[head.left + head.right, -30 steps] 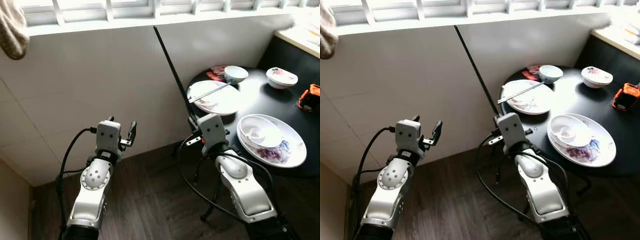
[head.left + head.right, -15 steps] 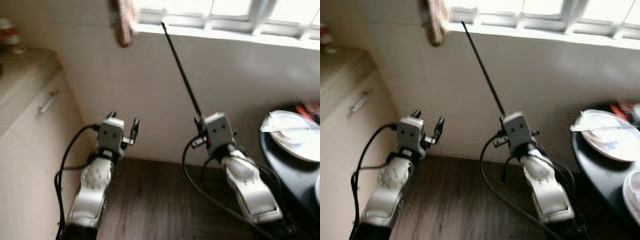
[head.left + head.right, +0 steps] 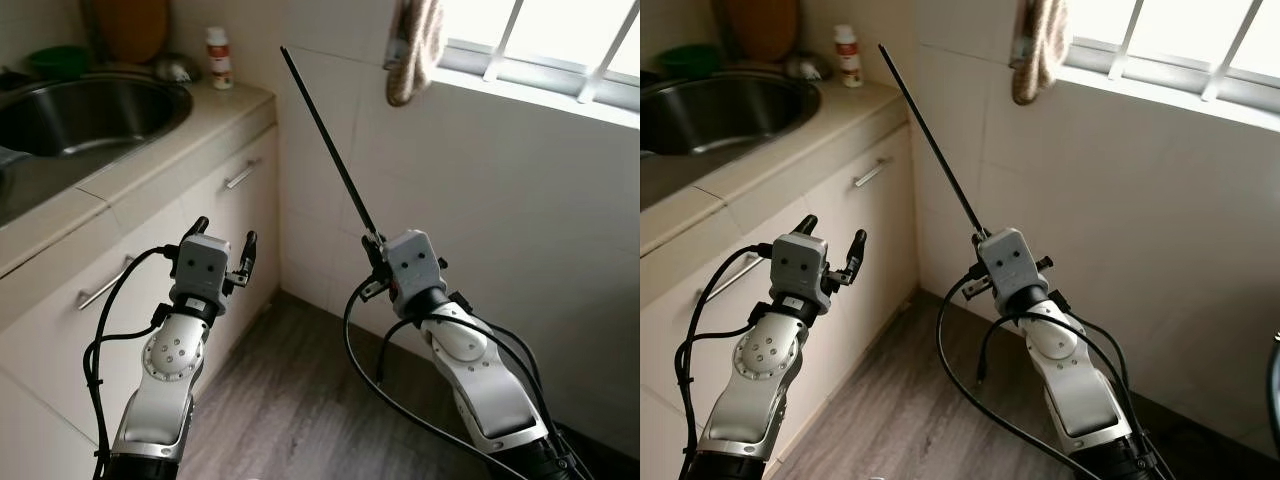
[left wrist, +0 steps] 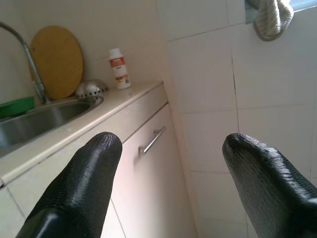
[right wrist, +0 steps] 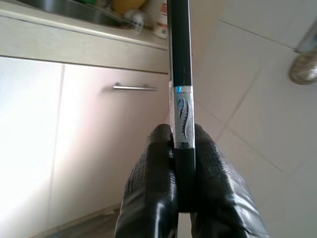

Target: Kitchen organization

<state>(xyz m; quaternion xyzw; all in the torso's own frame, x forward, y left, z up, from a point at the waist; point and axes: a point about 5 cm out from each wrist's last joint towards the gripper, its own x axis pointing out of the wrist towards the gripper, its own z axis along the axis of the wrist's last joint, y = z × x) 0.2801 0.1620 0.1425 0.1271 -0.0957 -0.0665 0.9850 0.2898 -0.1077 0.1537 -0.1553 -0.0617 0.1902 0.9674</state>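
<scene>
My right gripper [image 5: 181, 148] pinches a long black chopstick with a silver band [image 3: 325, 130], tip up to clear the beige counter's edge [image 3: 150, 170]; my left gripper [image 4: 171, 148] is spread, free for cupboard handles.

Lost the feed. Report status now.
Right gripper shut on black chopstick, held upright. Left gripper open, empty. Sink counter ahead-left. Nothing blocking.

Two silver arms of rounded, segmented shells; the left arm [image 3: 168, 372] has a domed joint cover ringed with small dark screw holes. Each wrist carries a grey boxy camera housing with two dark dots. Loose black cables loop alongside both arms; the left gripper [image 4: 171, 186] has textured black fingers [image 4: 84, 181] with rounded tips
</scene>
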